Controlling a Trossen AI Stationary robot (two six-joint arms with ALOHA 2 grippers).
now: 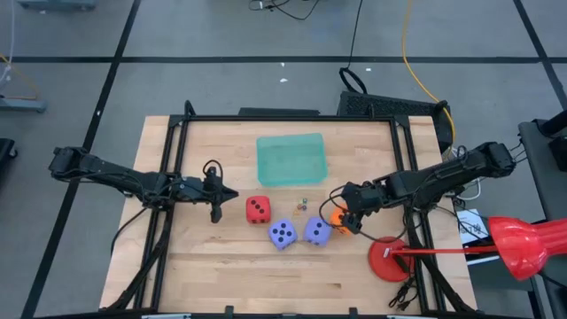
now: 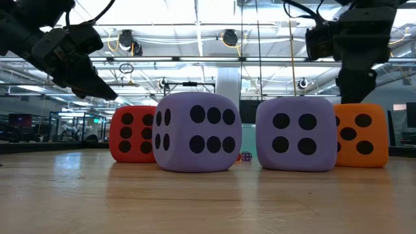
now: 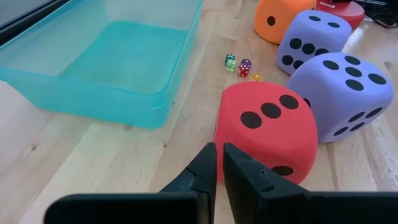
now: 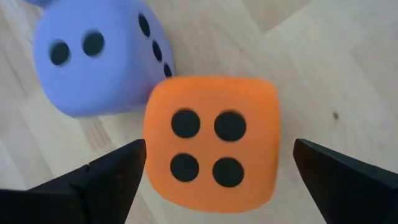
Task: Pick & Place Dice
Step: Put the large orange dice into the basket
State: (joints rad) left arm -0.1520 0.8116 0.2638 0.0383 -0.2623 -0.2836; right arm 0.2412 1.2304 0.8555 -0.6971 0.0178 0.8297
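Note:
Four dice rest on the wooden table (image 1: 213,266): a red one (image 1: 258,209), two purple ones (image 1: 282,233) (image 1: 317,229) and an orange one (image 4: 211,146) at the right end of the row. My right gripper (image 4: 219,146) hangs open just above the orange die, pointing steeply down. Its fingers stand on either side of the die without touching it. My left gripper (image 3: 219,155) is shut and hovers above the table, just left of the red die (image 3: 267,127), and touches nothing.
A clear teal tray (image 1: 291,159) stands behind the dice at the table's far middle. Several tiny coloured dice (image 3: 239,64) lie between the tray and the big dice. A red disc (image 1: 390,259) and a red bulb-shaped thing (image 1: 523,244) sit at the near right edge.

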